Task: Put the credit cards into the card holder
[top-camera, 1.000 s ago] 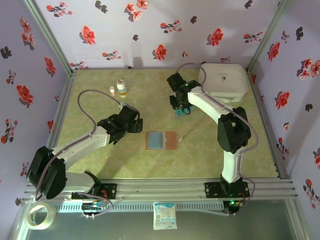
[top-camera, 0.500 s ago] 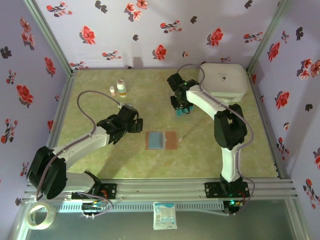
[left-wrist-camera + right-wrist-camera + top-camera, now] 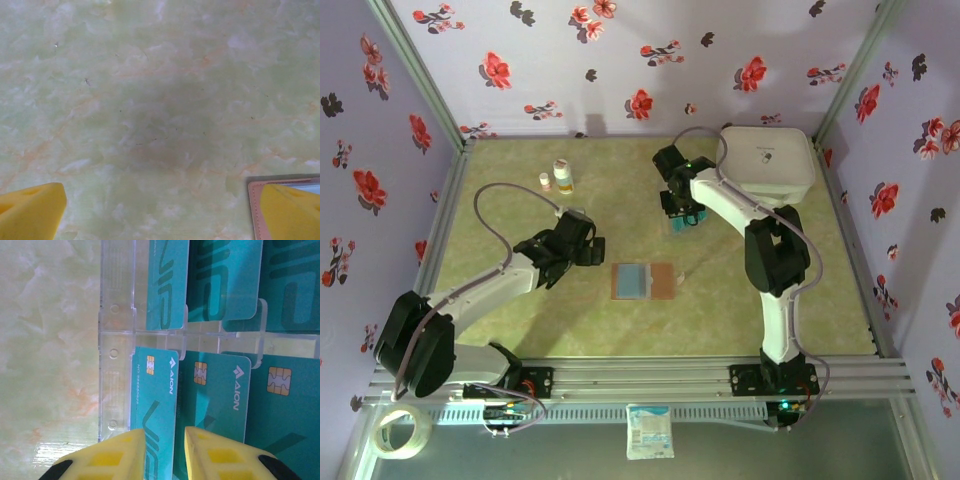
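Now right gripper [image 3: 165, 452]: yellow fingers [image 3: 225, 457] held narrowly apart over one of thin teal-blue rectangular credit cards [image 3: 155, 400]; no clamp seen. Cards stood in clear plastic slotted rack [image 3: 117, 365], far centre. Flat reddish-brown leather-like folding card holder [image 3: 645, 281] laid open mid-table, well apart from rack. Just left of it, left gripper [image 3: 160, 210] spread wide. Step judged: card pick. Next: fingers closed on card, card lifted clear of slots.

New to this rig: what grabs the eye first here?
Rows of teal credit cards sit in a clear stand toward the back of the table. The yellow fingers of the right gripper are poised at one card. Mid-table lies the opened card holder, and the left gripper hovers open beside it.
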Robot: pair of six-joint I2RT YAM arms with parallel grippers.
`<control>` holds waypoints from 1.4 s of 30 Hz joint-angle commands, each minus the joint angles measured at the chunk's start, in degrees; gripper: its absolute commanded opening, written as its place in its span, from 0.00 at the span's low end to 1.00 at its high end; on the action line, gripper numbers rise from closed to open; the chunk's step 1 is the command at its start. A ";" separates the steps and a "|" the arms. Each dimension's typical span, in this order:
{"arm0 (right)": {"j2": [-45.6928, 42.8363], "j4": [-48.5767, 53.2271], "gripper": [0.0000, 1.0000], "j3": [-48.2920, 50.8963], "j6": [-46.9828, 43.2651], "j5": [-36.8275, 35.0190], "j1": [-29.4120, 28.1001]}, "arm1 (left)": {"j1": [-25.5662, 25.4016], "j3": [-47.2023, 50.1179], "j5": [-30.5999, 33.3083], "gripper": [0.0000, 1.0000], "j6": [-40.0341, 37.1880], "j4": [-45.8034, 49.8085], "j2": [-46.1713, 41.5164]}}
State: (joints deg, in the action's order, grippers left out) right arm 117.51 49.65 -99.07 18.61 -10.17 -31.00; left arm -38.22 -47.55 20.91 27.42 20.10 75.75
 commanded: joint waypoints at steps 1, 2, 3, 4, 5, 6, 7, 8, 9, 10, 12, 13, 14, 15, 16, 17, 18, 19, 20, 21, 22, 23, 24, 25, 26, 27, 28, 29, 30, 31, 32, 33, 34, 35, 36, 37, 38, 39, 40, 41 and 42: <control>1.26 2.79 0.26 -1.29 0.11 -2.08 0.15 | 0.51 0.57 -0.42 1.00 -0.96 -1.14 0.61; 1.39 2.95 0.26 -1.30 0.09 -2.33 0.15 | 0.52 0.56 -0.49 1.00 -0.96 -1.18 0.59; 1.48 3.09 0.26 -1.30 0.03 -2.31 0.15 | 0.60 0.69 -0.45 1.00 -0.97 -1.30 0.65; 1.58 3.24 0.26 -1.31 0.10 -2.38 0.15 | 0.59 0.77 -0.57 1.00 -0.96 -1.41 0.68; 1.70 3.26 0.26 -1.28 0.10 -2.47 0.15 | 0.62 0.87 -0.60 1.00 -0.98 -1.42 0.64; 1.77 3.36 0.26 -1.28 0.11 -2.40 0.09 | 0.68 0.95 -0.73 1.00 -1.01 -1.55 0.70; 1.91 3.39 0.26 -1.25 0.17 -2.39 0.07 | 0.73 0.89 -0.75 1.00 -0.95 -1.61 0.65; 2.00 3.51 0.26 -1.29 0.19 -2.40 0.02 | 0.77 1.01 -0.77 1.00 -0.88 -1.63 0.65; 2.11 3.56 0.26 -1.30 0.19 -2.42 -0.02 | 0.82 1.14 -0.85 1.00 -1.00 -1.68 0.63; 2.27 3.56 0.26 -1.28 0.20 -2.40 -0.11 | 0.86 1.23 -0.80 1.00 -0.97 -1.66 0.60; 2.61 3.68 0.26 -1.37 0.11 -2.32 -0.28 | 1.02 1.40 -0.95 1.00 -0.97 -1.88 0.54; 2.83 3.88 0.26 -1.47 0.07 -2.33 -0.44 | 1.04 1.45 -1.02 1.00 -0.88 -1.89 0.47; 2.97 3.96 0.26 -1.57 -0.05 -2.31 -0.60 | 1.12 1.60 -1.03 1.00 -0.91 -1.95 0.46; 3.08 3.99 0.26 -1.59 0.02 -2.32 -0.72 | 1.21 1.69 -1.12 1.00 -0.81 -2.06 0.41; 3.20 3.99 0.25 -1.66 0.02 -2.29 -0.85 | 1.30 1.89 -1.20 1.00 -0.85 -2.11 0.39; 3.32 4.10 0.25 -1.74 0.02 -2.30 -0.98 | 1.38 2.00 -1.30 1.00 -0.71 -2.23 0.38; 3.52 4.23 0.25 -1.91 0.02 -2.29 -1.09 | 1.48 2.11 -1.43 1.00 -0.64 -2.33 0.37; 3.61 4.36 0.25 -1.98 -0.01 -2.22 -1.16 | 1.57 2.12 -1.55 1.00 -0.63 -2.34 0.40; 3.65 4.42 0.25 -2.05 -0.11 -2.22 -1.29 | 1.64 2.19 -1.65 1.00 -0.62 -2.34 0.43; 3.64 4.41 0.25 -2.08 -0.07 -2.22 -1.41 | 1.65 2.29 -1.66 1.00 -0.58 -2.46 0.29; 3.67 4.49 0.25 -2.10 -0.07 -2.29 -1.47 | 1.71 2.32 -1.73 1.00 -0.57 -2.44 0.28; 3.68 4.55 0.24 -2.18 -0.07 -2.26 -1.52 | 1.70 2.37 -1.75 1.00 -0.59 -2.50 0.24; 3.62 4.49 0.24 -2.14 -0.02 -2.21 -1.59 | 1.83 2.46 -1.83 1.00 -0.53 -2.52 0.19; 3.60 4.58 0.24 -2.25 -0.12 -2.09 -1.65 | 1.82 2.43 -1.83 1.00 -0.57 -2.52 0.19; 3.64 4.70 0.24 -2.32 -0.08 -2.05 -1.77 | 1.90 2.46 -1.88 1.00 -0.50 -2.54 0.17; 3.77 4.83 0.24 -2.33 -0.04 -2.04 -1.86 | 1.92 2.46 -1.91 1.00 -0.45 -2.55 0.19; 3.71 4.80 0.24 -2.39 -0.06 -1.99 -1.95 | 1.92 2.54 -1.96 1.00 -0.46 -2.61 0.16; 3.84 4.91 0.24 -2.41 -0.07 -1.94 -2.11 | 1.99 2.55 -1.97 1.00 -0.44 -2.67 0.17; 3.92 5.11 0.24 -2.60 -0.07 -1.86 -2.26 | 2.01 2.59 -2.00 1.00 -0.45 -2.62 0.13; 3.87 5.26 0.24 -2.71 -0.12 -1.92 -2.37 | 2.01 2.64 -1.99 1.00 -0.46 -2.70 0.10; 3.91 5.28 0.24 -2.67 -0.07 -2.09 -2.63 | 2.01 2.71 -2.02 1.00 -0.50 -2.70 0.11; 3.80 5.38 0.24 -2.65 -0.07 -2.21 -2.79 | 2.01 2.72 -2.09 1.00 -0.36 -2.72 0.11; 3.84 5.44 0.24 -2.71 -0.15 -2.30 -2.90 | 2.09 2.73 -2.16 1.00 -0.40 -2.78 0.15; 3.81 5.59 0.24 -2.88 -0.17 -2.65 -3.07 | 2.07 2.79 -2.22 1.00 -0.35 -2.71 0.15; 3.80 5.85 0.24 -3.01 -0.26 -2.89 -3.25 | 2.06 2.81 -2.23 1.00 -0.36 -2.71 0.05; 3.86 5.90 0.24 -3.06 -0.33 -2.99 -3.36 | 2.09 2.81 -2.27 1.00 -0.35 -2.73 0.02; 3.70 5.91 0.24 -3.06 -0.35 -3.03 -3.41 | 2.09 2.90 -2.19 1.00 -0.35 -2.79 -0.11; 3.76 6.02 0.24 -3.13 -0.33 -3.05 -3.37 | 2.18 2.95 -2.19 1.00 -0.39 -2.83 -0.16; 3.76 5.99 0.24 -3.19 -0.29 -3.01 -3.41 | 2.18 2.94 -2.20 1.00 -0.36 -2.80 -0.16; 3.76 6.06 0.24 -3.37 -0.26 -3.08 -3.45 | 2.18 2.96 -2.23 1.00 -0.36 -2.78 -0.17; 3.73 6.10 0.24 -3.49 -0.28 -3.01 -3.45 | 2.18 2.99 -2.27 1.00 -0.40 -2.78 -0.24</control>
State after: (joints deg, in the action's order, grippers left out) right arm 119.63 53.10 -101.10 18.44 -13.47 -33.69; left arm -36.58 -45.56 18.83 27.44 17.98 75.90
